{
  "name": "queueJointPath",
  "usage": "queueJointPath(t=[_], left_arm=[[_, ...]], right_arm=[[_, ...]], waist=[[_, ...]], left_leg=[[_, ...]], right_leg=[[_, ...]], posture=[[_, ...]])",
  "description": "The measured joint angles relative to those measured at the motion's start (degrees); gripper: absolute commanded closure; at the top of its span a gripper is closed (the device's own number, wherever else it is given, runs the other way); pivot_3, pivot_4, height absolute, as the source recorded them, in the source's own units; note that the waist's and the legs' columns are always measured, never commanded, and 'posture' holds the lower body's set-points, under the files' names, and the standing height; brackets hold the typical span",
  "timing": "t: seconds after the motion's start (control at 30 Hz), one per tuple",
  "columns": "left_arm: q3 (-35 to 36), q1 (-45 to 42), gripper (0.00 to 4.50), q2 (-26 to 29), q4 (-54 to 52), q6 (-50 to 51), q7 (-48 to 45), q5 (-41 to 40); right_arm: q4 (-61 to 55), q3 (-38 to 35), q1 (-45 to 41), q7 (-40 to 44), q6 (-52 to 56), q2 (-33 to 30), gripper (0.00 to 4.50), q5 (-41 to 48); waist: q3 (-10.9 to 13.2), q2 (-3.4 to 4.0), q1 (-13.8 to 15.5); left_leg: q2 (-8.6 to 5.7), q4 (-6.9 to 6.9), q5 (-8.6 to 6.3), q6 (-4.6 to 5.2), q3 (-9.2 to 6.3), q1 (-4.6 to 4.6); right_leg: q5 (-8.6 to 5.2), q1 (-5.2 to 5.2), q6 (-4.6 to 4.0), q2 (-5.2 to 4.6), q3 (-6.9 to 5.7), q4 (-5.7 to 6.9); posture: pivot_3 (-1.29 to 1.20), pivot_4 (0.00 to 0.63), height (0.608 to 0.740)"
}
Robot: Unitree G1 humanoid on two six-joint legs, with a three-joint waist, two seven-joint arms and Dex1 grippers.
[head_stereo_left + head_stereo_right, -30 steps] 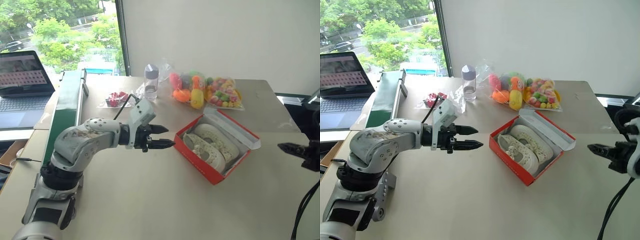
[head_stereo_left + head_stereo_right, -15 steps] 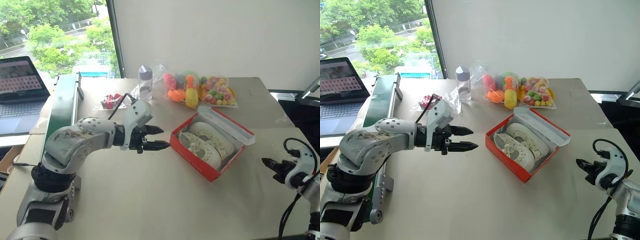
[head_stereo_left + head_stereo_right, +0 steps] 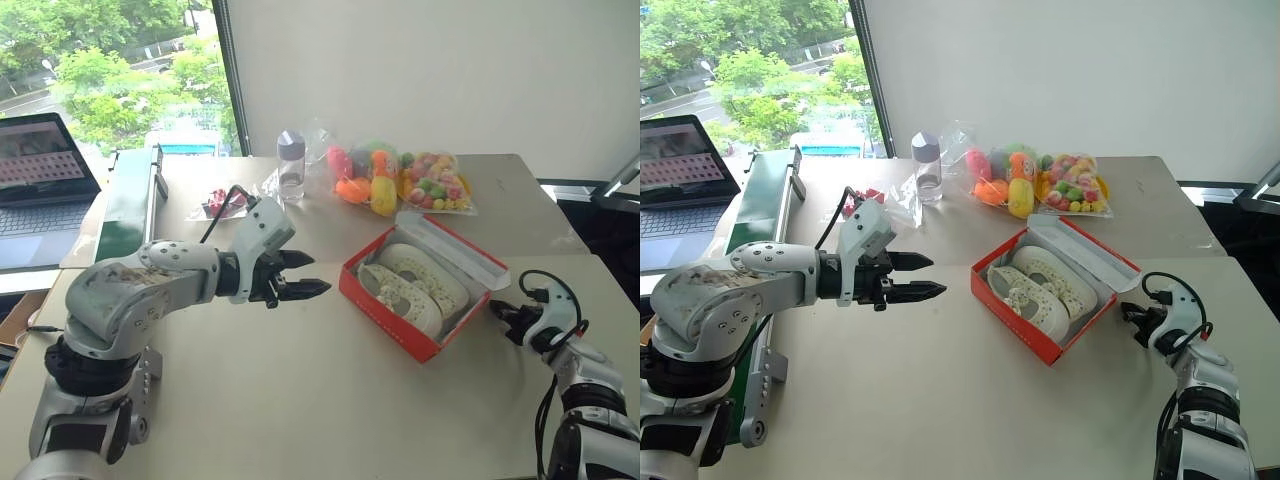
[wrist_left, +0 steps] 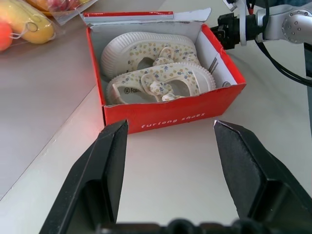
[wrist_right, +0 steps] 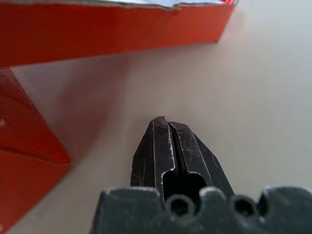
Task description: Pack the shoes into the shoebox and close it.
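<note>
Beige tabletop (image 3: 300, 400) w/ seam across middle; white wall behind, big window at L showing green trees. Open laptop (image 3: 40, 180) on a side surface at far L.

Flat red-orange cardboard shoebox (image 3: 385, 318) sits mid-table, lid open. Pair of cream-white patterned shoes (image 4: 156, 73) lies inside, side by side.

L gripper (image 3: 300, 280) hovers near box's L side, fingers apart, empty. R gripper (image 3: 1132, 315) low, just beside the box's R corner, fingers pressed together, holding nothing.

Far edge: clear plastic bottle (image 3: 291, 165), clear bags of colourful toys (image 3: 400, 182).

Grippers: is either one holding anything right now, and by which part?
Nothing is held. The left gripper has open, empty jaws facing the shoebox; the right gripper is shut on nothing beside it.
</note>
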Motion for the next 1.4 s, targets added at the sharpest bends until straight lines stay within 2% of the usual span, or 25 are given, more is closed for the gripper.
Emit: queueJointPath(t=[0.27,0.57,0.7,1.03,1.23,1.3,1.4], left_arm=[[0.1,-1.7,1.52,0.1,0.0,1.0,0.6,-0.3],[0.1,-2.2,1.52,0.0,0.0,2.1,1.7,-1.2],[0.1,-2.2,1.52,0.9,0.1,2.1,1.6,-1.2],[0.1,-2.7,1.52,1.2,0.8,1.6,1.7,-0.7],[0.3,-3.9,1.52,0.1,2.2,0.8,2.2,-0.5],[0.3,-3.9,1.52,0.2,2.2,0.8,2.3,-0.3],[0.2,-3.0,1.52,0.5,1.9,0.8,2.2,-0.3]], right_arm=[[5.7,-4.1,-3.9,2.7,-2.1,1.6,4.39,5.9],[3.1,-8.7,-5.7,12.6,3.5,1.7,4.39,15.4],[-3.2,-8.7,-4.5,16.9,9.9,1.7,4.39,19.0],[-25.2,-4.9,4.9,24.7,30.8,0.0,4.39,26.8],[-32.8,-3.2,5.8,24.4,35.6,-1.5,4.39,28.0],[-35.3,-1.2,5.4,23.5,36.1,-1.5,4.39,27.6],[-41.7,5.7,3.2,21.1,36.6,-1.7,4.39,25.0]], waist=[[0.0,0.0,0.0],[0.0,0.01,-0.2],[0.0,0.01,-0.1],[0.0,0.02,0.3],[0.0,0.02,0.2],[0.0,0.02,0.2],[0.0,0.03,0.0]], left_leg=[[0.0,0.0,0.0,0.0,-0.02,-0.04],[0.02,0.0,0.02,-0.03,-0.01,0.03],[0.02,0.0,0.02,-0.04,-0.02,0.01],[0.02,0.0,0.02,-0.03,0.01,0.02],[0.02,0.02,0.03,-0.02,0.04,0.05],[0.03,0.02,0.03,-0.03,0.05,0.05],[0.03,0.02,0.03,-0.03,0.06,0.06]], right_leg=[[0.01,0.0,0.01,-0.01,0.06,-0.02],[0.02,0.02,0.03,0.01,0.08,0.03],[0.02,0.02,0.03,0.0,0.07,0.04],[0.02,0.0,0.03,-0.01,-0.01,0.07],[0.03,-0.01,0.03,0.02,-0.03,0.09],[0.03,-0.01,0.03,0.04,-0.03,0.1],[0.03,-0.03,0.03,0.04,-0.02,0.13]], posture=[[0.0,0.15,0.74],[0.0,0.15,0.74],[0.0,0.15,0.74],[0.0,0.15,0.74],[0.0,0.15,0.74],[0.0,0.15,0.74],[0.0,0.15,0.74]])
